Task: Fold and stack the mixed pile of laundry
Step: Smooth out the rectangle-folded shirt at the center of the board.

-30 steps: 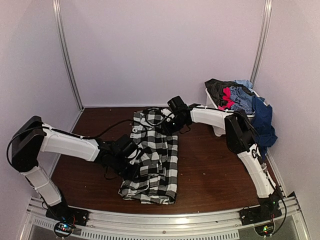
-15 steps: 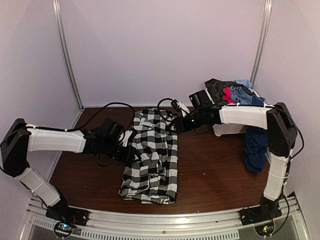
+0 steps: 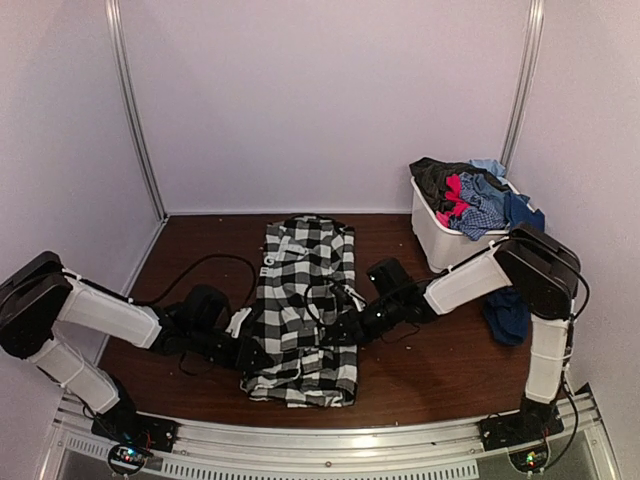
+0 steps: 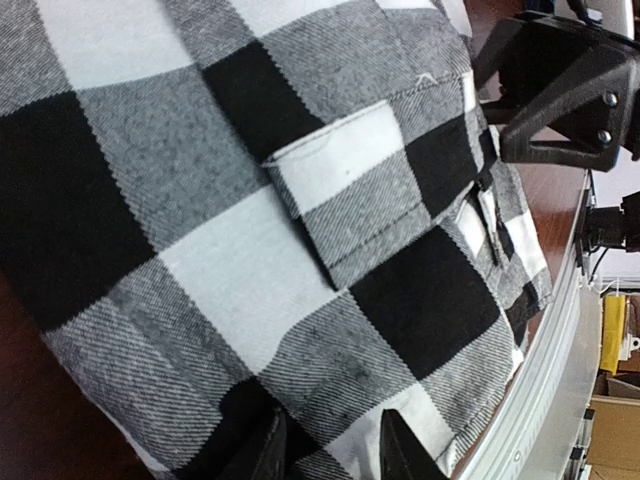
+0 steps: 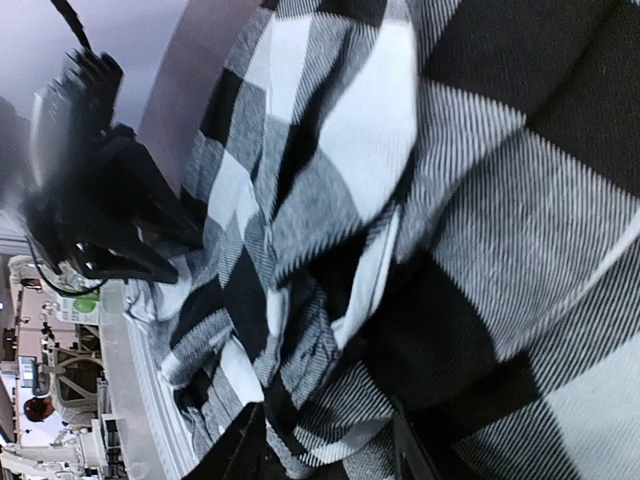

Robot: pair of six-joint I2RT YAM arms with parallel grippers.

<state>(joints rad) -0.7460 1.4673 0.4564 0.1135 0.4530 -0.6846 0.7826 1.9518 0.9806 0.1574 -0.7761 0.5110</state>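
Left hand [image 3: 250, 354] sits at the 8 o'clock edge of the black-and-white checked flannel shirt [image 3: 305, 280] and right hand [image 3: 342, 328] at 4 o'clock. Both have fingers apart with cloth between; whether they grip is unclear. The shirt lies flat mid brown wooden desk [image 3: 430, 360]. At its 2 o'clock is a white plastic bin [image 3: 440, 245] heaped with mixed garments [image 3: 470, 190].

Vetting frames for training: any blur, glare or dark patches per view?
Top external: even soft light, no glare, checked shirt sharp. Left wrist: weave crisp, own fingertips dark and soft at the bottom edge. Right wrist: shirt folds slightly soft, far left background blurred.
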